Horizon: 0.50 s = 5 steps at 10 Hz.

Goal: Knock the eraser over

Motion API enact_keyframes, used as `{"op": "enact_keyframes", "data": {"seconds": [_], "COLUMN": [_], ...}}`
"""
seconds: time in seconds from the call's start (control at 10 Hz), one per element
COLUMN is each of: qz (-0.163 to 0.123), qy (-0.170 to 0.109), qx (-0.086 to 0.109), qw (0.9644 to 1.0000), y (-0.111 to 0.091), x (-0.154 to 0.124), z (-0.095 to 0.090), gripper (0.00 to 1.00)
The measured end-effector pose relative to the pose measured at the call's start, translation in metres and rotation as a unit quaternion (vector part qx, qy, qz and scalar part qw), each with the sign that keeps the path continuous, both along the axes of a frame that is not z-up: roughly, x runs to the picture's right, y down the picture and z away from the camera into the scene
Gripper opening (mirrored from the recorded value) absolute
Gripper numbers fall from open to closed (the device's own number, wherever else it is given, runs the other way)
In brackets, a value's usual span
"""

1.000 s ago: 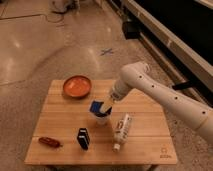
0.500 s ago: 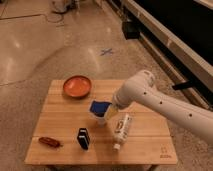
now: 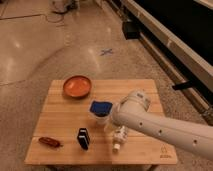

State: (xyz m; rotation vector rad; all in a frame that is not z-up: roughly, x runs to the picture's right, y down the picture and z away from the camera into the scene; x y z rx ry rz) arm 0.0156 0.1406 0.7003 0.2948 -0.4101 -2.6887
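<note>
The eraser [image 3: 83,138], a small black block with a blue-grey strip, stands upright near the front of the wooden table [image 3: 135,87]. My white arm [image 3: 155,122] reaches in from the right. My gripper [image 3: 107,121] is at the arm's end, just right of the blue-topped white cup [image 3: 100,109] and up and to the right of the eraser, apart from it. The arm's bulky wrist hides most of the gripper. A white bottle [image 3: 119,138] lies on the table right of the eraser.
An orange bowl [image 3: 77,86] sits at the table's back left. A red-brown elongated object [image 3: 50,142] lies at the front left, near the edge. Polished floor surrounds the table; a dark wall base runs along the right.
My arm has swung closer to the camera, now covering more of the table's right side. The wrist end has moved toward the cup and bottle. The eraser still stands.
</note>
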Motion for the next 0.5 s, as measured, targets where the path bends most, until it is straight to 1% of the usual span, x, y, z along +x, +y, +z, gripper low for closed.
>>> {"op": "enact_keyframes", "data": {"seconds": [0.1, 0.3, 0.5], "qz": [-0.004, -0.011, -0.014], "qy": [0.000, -0.002, -0.001], "qx": [0.012, 0.026, 0.028], "qw": [0.9999, 0.9996, 0.9995], "y": [0.004, 0.014, 0.022], "x": [-0.009, -0.026, -0.036], "z": [-0.005, -0.011, -0.009], "gripper": [0.80, 0.80, 0.80]}}
